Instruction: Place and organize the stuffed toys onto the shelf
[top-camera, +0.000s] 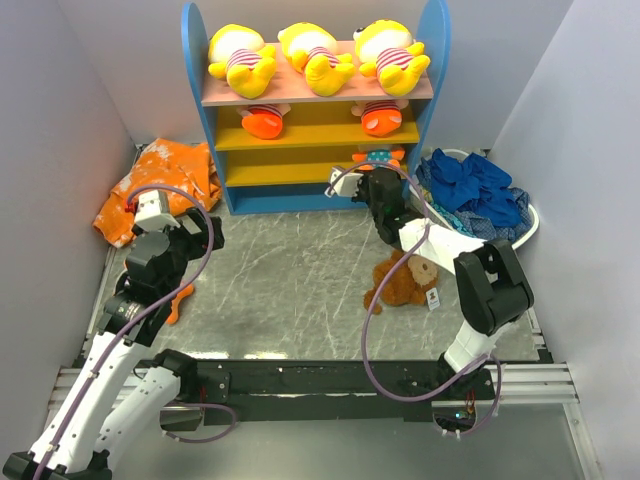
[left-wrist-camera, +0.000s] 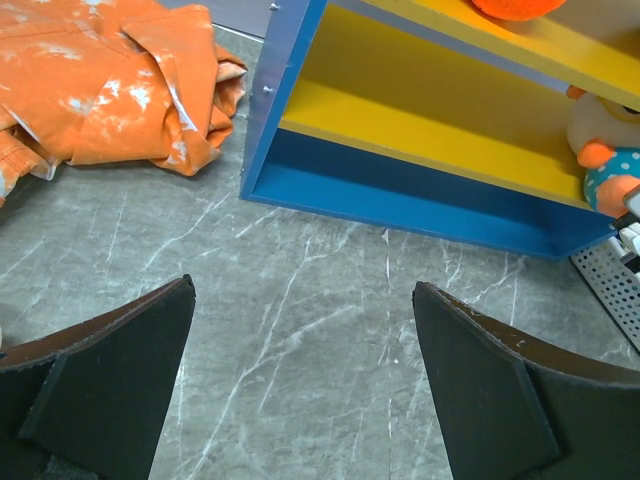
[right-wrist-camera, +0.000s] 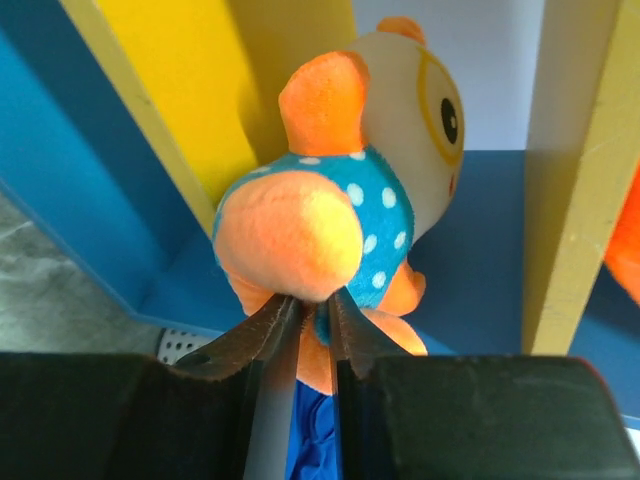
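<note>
1. The right end effector (right-wrist-camera: 308, 305) was at the second bay from the bottom of the shelf (top-camera: 195, 110), at the bay's right end.
2. The dotted toy (right-wrist-camera: 340, 200) stood in that bay, straight ahead of the tips and touching them. Its bottom faced the tips and its head tilted away.
3. The jaws stood a narrow gap apart. Whether they pinched the toy's underside could not be told.
4. Judgement: the next move called for a straight pull-back along the finger line. A sideways exit could drag the toy out.
5. The left end effector (left-wrist-camera: 303, 290) was spread wide and empty over the desk (top-camera: 290, 270), well apart from the toy.
6. The monkey (top-camera: 403, 283) lay on the desk, nearer the right arm.
</note>
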